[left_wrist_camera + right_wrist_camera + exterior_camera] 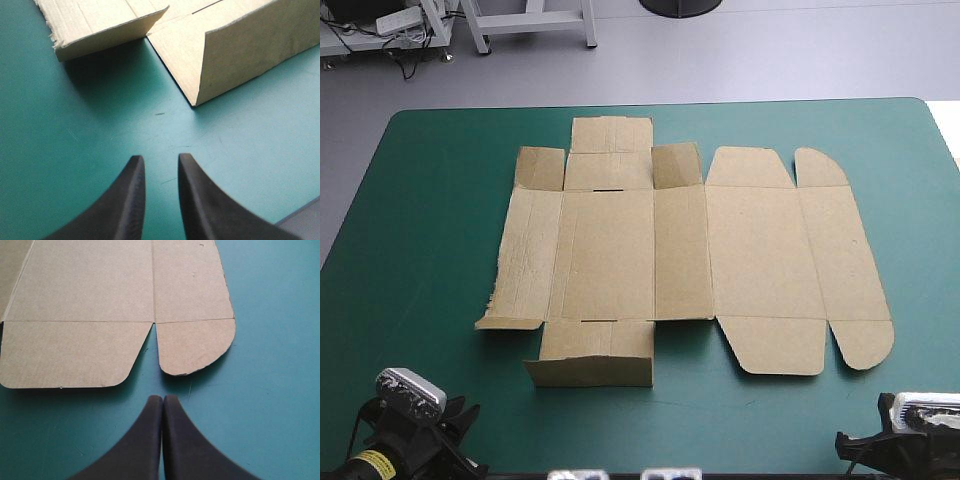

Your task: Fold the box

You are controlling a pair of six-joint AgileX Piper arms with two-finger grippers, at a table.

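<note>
The box (680,250) lies flat in the middle of the table (420,300), its long axis running 9 to 3 o'clock, with the rounded flaps toward 3. It sits at 2 o'clock from the left gripper and 10 o'clock from the right, touching neither. The left gripper (157,159) is slightly parted and empty; the right gripper (162,397) is pressed together and empty.

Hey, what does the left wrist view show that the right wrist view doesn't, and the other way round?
Only the left wrist view: the left gripper, its black fingers open, facing a near flap tilted up off the table and a ragged-edged side flap. Only the right wrist view: the right gripper, its fingers shut, facing two rounded flaps lying flat. Both: the cut brown cardboard box on the teal-green table cover, with neither gripper touching it.
</note>
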